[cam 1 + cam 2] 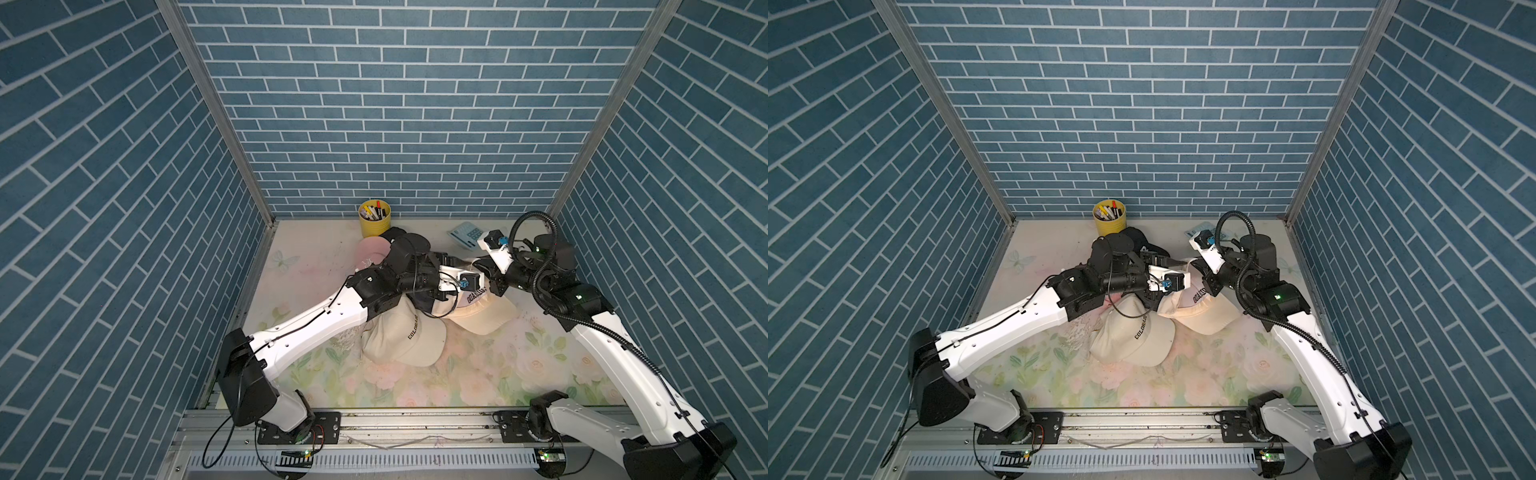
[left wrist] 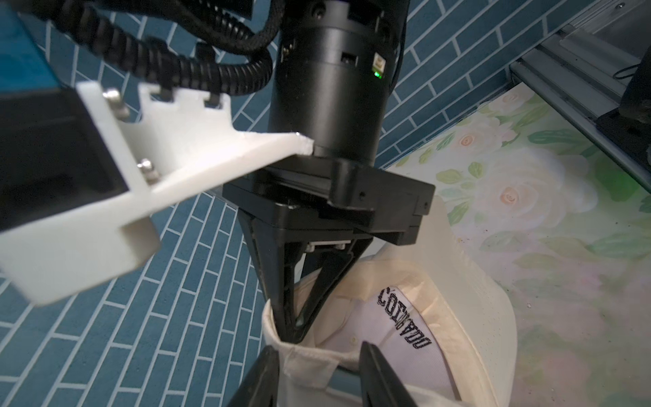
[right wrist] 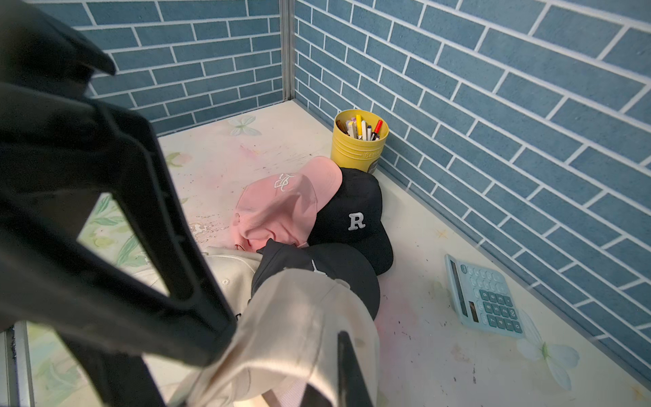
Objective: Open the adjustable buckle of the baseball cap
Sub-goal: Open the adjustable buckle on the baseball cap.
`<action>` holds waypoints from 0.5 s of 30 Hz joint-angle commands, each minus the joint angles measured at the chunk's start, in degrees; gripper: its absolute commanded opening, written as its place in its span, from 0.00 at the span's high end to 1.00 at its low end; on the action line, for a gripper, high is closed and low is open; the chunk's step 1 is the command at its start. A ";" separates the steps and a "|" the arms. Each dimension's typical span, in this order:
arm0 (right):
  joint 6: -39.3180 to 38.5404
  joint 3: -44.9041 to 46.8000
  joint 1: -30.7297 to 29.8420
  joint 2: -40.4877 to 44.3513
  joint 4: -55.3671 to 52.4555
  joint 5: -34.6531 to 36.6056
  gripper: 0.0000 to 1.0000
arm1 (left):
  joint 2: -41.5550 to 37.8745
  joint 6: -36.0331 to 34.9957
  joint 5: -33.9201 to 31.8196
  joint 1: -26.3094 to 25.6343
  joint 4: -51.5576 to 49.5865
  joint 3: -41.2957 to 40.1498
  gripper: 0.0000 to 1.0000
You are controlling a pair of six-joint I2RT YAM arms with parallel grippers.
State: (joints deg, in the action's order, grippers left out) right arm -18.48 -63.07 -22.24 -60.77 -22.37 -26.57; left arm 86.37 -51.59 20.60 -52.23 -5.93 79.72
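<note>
Cap (image 2: 440, 338), light and limp, hung from the right gripper (image 2: 294, 326), which pinched its rear edge. Just beside, the left gripper (image 2: 317, 347) stood part-spread astride the strap (image 2: 310, 364), probably the best hold.

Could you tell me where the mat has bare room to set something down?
Free: the front strip of mat between the cream caps and the rail; the back-left corner beside the pink cap. Crowded: the middle and back, black caps against the pen cup.

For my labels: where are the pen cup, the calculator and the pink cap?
pen cup (image 3: 355, 153): right wrist view, outer wall.
calculator (image 3: 496, 306): right wrist view, keypad.
pink cap (image 3: 278, 208): right wrist view, crown.
</note>
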 commanded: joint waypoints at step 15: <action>-2.96 -4.01 -0.37 -0.58 -3.21 -2.26 1.00 | 2.63 -4.57 -1.28 -0.33 -6.07 4.09 0.56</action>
State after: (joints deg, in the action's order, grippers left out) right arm -18.50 -65.10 -22.24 -61.43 -24.95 -27.07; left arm 87.57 -54.85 19.16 -52.34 -8.71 81.38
